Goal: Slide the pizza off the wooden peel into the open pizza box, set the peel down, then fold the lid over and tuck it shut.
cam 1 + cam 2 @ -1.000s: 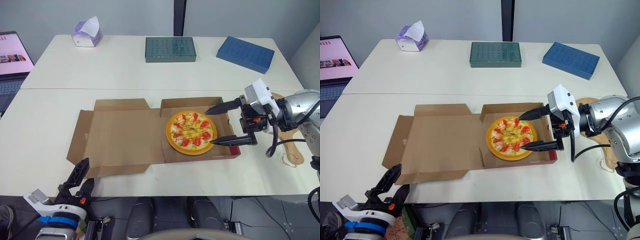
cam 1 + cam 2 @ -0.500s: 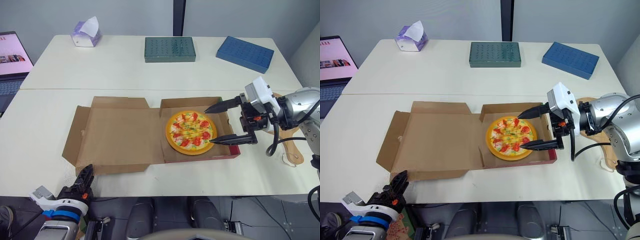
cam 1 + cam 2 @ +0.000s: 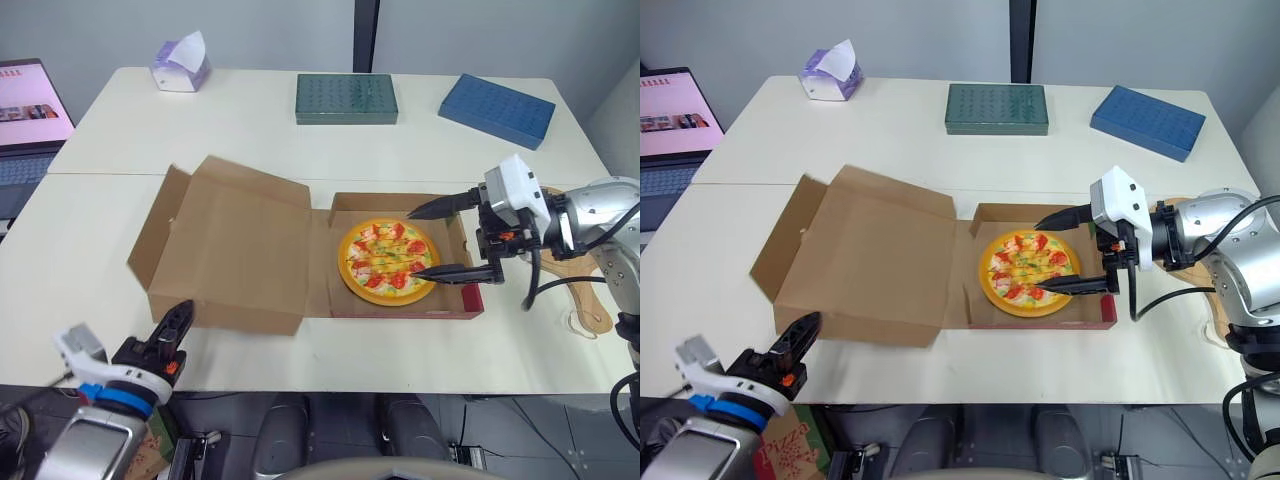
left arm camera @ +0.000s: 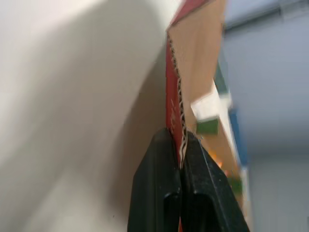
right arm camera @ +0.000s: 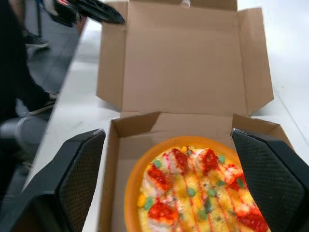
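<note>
The pizza (image 3: 385, 262) lies on an orange disc in the base of the open cardboard box (image 3: 400, 307). The lid (image 3: 235, 250) stands tilted up at the box's left. My left gripper (image 3: 183, 312) is at the table's front edge, shut on the lid's front flap; in the left wrist view the corrugated edge (image 4: 176, 96) runs down into its fingertips. My right gripper (image 3: 413, 243) is open, one finger on each side of the pizza's right part, well above the base. The wooden peel (image 3: 583, 295) lies on the table under my right arm.
A green box (image 3: 346, 99) and a blue box (image 3: 496, 109) lie at the back of the far table, with a tissue box (image 3: 180, 65) at its back left. A laptop (image 3: 30, 110) stands at the far left.
My left gripper shut, rose to the lid's front flap and took hold of it. The lid went from lying flat to tilted up. The right gripper stayed put.
</note>
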You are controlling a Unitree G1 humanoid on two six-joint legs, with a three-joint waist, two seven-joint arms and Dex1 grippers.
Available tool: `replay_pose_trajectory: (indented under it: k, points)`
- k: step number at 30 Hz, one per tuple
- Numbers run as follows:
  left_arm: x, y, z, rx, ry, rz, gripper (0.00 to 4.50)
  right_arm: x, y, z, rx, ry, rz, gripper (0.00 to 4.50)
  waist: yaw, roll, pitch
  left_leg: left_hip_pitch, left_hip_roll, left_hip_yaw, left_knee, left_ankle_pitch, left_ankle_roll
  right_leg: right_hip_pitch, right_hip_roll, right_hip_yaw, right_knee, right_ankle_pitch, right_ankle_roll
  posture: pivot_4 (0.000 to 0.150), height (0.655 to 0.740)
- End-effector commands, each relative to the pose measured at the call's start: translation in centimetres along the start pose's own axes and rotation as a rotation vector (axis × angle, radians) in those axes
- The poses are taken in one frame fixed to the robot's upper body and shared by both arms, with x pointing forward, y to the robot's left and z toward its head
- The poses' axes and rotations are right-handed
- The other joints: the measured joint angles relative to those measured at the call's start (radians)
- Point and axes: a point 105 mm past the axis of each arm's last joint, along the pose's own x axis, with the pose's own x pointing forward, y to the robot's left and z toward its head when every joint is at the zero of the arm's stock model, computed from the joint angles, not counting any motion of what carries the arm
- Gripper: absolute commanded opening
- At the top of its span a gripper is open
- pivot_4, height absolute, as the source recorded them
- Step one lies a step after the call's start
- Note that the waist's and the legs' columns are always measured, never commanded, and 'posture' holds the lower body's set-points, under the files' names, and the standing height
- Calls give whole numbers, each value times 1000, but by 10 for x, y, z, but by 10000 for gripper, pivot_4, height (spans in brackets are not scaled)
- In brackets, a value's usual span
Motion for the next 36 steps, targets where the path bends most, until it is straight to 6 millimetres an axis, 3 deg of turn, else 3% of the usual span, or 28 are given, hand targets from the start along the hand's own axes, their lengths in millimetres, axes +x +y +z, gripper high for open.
replay_pose_trajectory:
  k: [1,5,8,12,16,22,25,28,36]
  points:
    - [12,-17,27,196,-22,-124,271,0,-10,4,-36,15,-83,45000,-1,0,0,0,0,1,0,0,0,0,0,1,0,0,0,1500,7400]
    - [23,-22,60,333,-80,-184,271,0,-27,1,-34,32,-192,45000,-11,0,0,0,0,3,-4,0,0,0,0,2,-5,3,0,1500,7400]
    - [25,-22,70,379,-94,-207,271,-1,-38,-1,-36,38,-254,45000,-21,0,0,0,1,2,-8,0,0,0,0,1,-8,6,4,1500,7400]
    - [27,-23,86,461,-107,-248,271,-7,-76,-14,-41,104,-462,45000,-30,0,0,0,1,2,-13,0,0,-2,0,1,-10,7,5,1500,7400]
    - [30,-20,93,545,-78,-273,0,-8,-116,-39,-110,240,-630,32422,-35,0,0,1,1,3,-15,0,0,-2,0,1,-9,7,5,1500,7400]
    - [35,-19,98,601,-54,-301,0,1,-144,-70,-226,405,-657,10300,-36,0,0,0,1,3,-17,0,0,-3,0,1,-10,7,5,1500,7400]
    - [39,-18,101,627,-47,-309,0,11,-140,-88,-272,473,-544,195,-37,0,0,0,1,3,-17,0,0,-3,0,1,-10,7,5,1500,7400]
    - [47,-20,99,666,-9,-342,0,20,-123,-102,-256,492,-360,195,-39,0,0,0,1,1,-18,0,0,-3,0,-1,-9,7,5,1500,7400]
    - [66,-25,100,815,87,-483,0,15,-75,-103,-223,449,-34,195,-36,1,1,1,1,0,-18,0,0,-2,0,-2,-8,7,5,1500,7400]
